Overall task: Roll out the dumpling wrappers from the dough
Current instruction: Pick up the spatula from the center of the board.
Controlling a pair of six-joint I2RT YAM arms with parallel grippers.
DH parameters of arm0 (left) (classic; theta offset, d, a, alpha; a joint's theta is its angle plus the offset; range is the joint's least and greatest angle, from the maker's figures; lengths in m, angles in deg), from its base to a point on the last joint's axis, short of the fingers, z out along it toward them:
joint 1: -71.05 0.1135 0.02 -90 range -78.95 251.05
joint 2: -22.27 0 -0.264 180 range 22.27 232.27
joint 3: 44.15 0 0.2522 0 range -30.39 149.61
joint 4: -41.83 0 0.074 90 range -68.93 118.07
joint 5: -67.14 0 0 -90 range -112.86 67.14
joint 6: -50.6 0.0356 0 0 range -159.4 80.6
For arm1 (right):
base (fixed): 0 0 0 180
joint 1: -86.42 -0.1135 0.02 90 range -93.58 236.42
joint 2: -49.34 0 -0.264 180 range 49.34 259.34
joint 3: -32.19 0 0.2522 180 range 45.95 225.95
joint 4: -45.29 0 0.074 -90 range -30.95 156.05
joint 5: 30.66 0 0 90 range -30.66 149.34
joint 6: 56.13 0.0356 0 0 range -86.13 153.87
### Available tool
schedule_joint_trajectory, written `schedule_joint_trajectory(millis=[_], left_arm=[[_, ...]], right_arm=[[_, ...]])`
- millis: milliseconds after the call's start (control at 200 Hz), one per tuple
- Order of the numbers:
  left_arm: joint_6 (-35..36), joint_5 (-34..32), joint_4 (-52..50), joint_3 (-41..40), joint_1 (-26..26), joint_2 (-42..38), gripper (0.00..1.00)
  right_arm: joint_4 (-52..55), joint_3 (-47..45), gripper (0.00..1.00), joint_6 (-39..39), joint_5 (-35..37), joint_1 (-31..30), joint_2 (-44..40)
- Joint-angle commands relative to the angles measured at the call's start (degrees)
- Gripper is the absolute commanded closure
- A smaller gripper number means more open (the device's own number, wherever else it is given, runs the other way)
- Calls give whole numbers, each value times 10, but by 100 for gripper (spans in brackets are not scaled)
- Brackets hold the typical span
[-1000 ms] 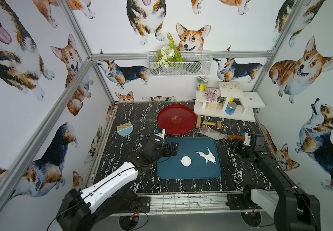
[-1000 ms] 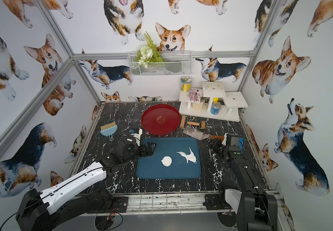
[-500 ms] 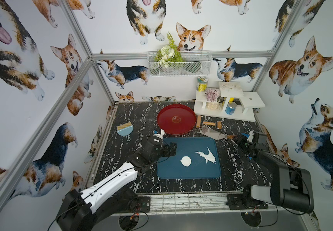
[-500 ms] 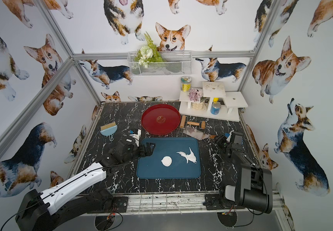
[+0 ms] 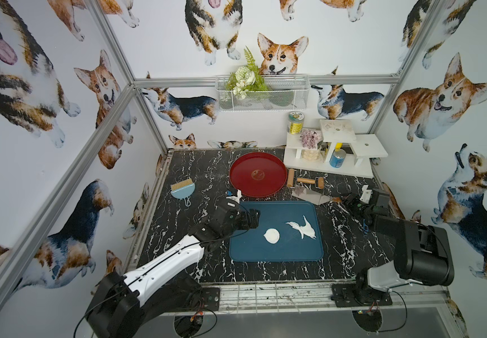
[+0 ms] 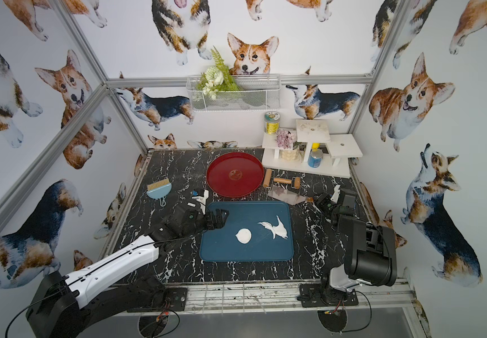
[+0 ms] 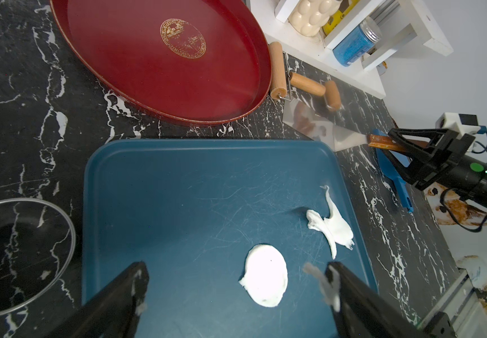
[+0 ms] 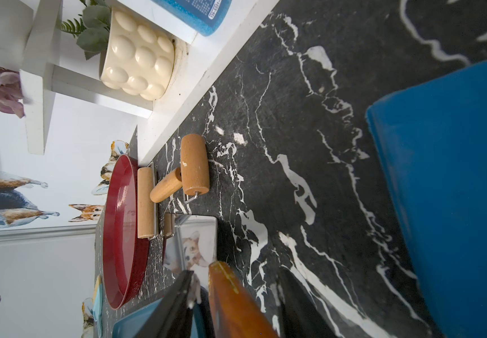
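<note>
A round white dumpling wrapper (image 5: 271,235) (image 6: 243,236) (image 7: 265,275) lies flat on the blue tray (image 5: 277,257) (image 6: 221,254) (image 7: 178,204). To its right on the tray lies a ragged white scrap of dough (image 5: 302,227) (image 6: 276,228) (image 7: 331,226). My left gripper (image 5: 254,219) (image 6: 223,218) (image 7: 236,270) hovers over the tray's left side, open and empty, with dough bits on its fingers. My right gripper (image 5: 344,200) (image 6: 320,200) (image 8: 236,278) straddles the brown handle (image 8: 230,295) of the metal scraper (image 5: 309,195) (image 8: 195,243). Gaps show on both sides of the handle.
A red plate (image 5: 258,174) sits behind the tray, with a wooden roller (image 5: 305,180) (image 8: 192,164) to its right. A white shelf (image 5: 333,164) fills the back right corner. A brush lies far left. In the left wrist view a metal ring (image 7: 17,257) lies beside the tray.
The right arm has folded back and its gripper has slid along to the scraper's handle, jaws narrowing around it. The left arm has barely moved.
</note>
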Motion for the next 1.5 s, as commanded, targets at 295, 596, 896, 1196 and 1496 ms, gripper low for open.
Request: schedule_joint_trajectory(millis=[295, 596, 896, 1196, 1496], left_arm=[[-4, 7, 17, -5, 1, 2, 0], [-6, 8, 22, -8, 0, 6, 0], [-1, 3, 14, -5, 0, 1, 0], [-3, -9, 5, -12, 1, -10, 0], [-4, -30, -34, -8, 13, -40, 0]], right_arm=[[-66, 3, 68, -1, -28, 0, 28], [-92, -3, 88, -6, -21, 0, 17], [-39, -2, 100, -35, 40, 0, -85], [87, 29, 100, -69, 46, -1, -201], [188, 78, 100, -87, -9, -79, -277]])
